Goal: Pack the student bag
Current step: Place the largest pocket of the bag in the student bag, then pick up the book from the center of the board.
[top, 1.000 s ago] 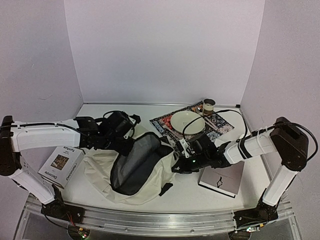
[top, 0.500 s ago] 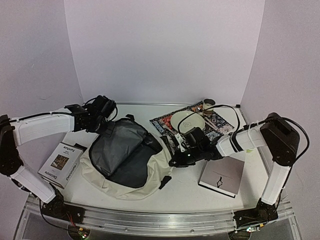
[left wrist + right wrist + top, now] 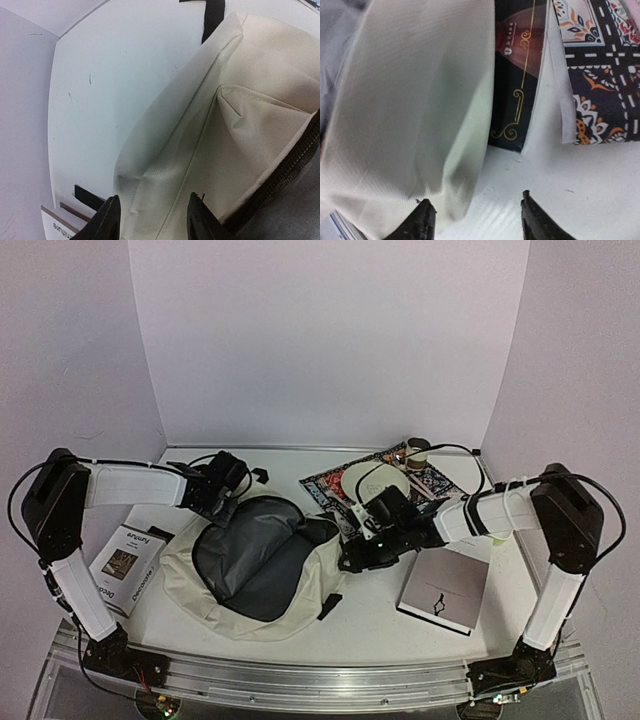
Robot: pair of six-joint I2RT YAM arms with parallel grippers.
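The student bag (image 3: 255,565) lies on the table left of centre, cream fabric outside, its mouth spread wide on the grey lining. My left gripper (image 3: 226,502) hovers at the bag's far-left rim. In the left wrist view its jaws (image 3: 155,220) stand open over the cream fabric (image 3: 210,125), next to the black zipper trim (image 3: 295,160). My right gripper (image 3: 352,552) is at the bag's right edge. Its jaws (image 3: 477,220) are open too, with the cream fabric (image 3: 415,115) by the left finger and bare table under the rest.
A white boxed book (image 3: 125,565) lies left of the bag and a grey book (image 3: 445,590) to its right. A dark book with gold trim (image 3: 517,100) sits beside a patterned mat (image 3: 440,485) holding a bowl (image 3: 372,480); a cup (image 3: 417,450) stands behind.
Both grippers were shut on the bag's rim and have opened. The bag has dropped and settled flat with its mouth wider. The left gripper came down and right from its raised spot.
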